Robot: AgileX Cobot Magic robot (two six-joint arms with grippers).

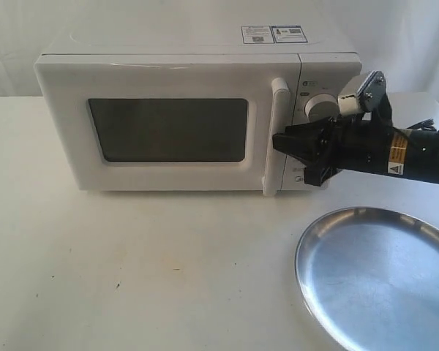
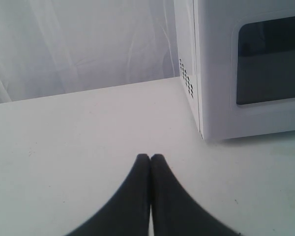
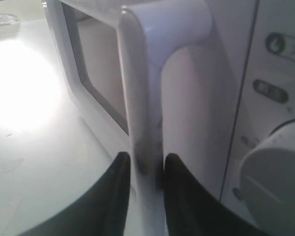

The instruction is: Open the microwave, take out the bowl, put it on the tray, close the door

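Note:
The white microwave (image 1: 168, 62) stands at the back of the table with its door (image 1: 168, 84) closed. My right gripper (image 1: 279, 143) reaches in from the right and is shut on the door's vertical bar handle (image 1: 276, 110). In the right wrist view the handle (image 3: 142, 73) runs between the two black fingers of the right gripper (image 3: 147, 160), one on each side of it. The bowl is hidden. The silver tray (image 1: 380, 285) lies at the front right, with nothing on it. My left gripper (image 2: 150, 156) is shut on nothing, above the table near the microwave's left corner (image 2: 201, 73).
Two round dials sit on the control panel right of the handle; the upper dial (image 1: 320, 106) is just behind my right wrist, and one dial (image 3: 278, 172) shows close in the right wrist view. A white curtain hangs behind the table.

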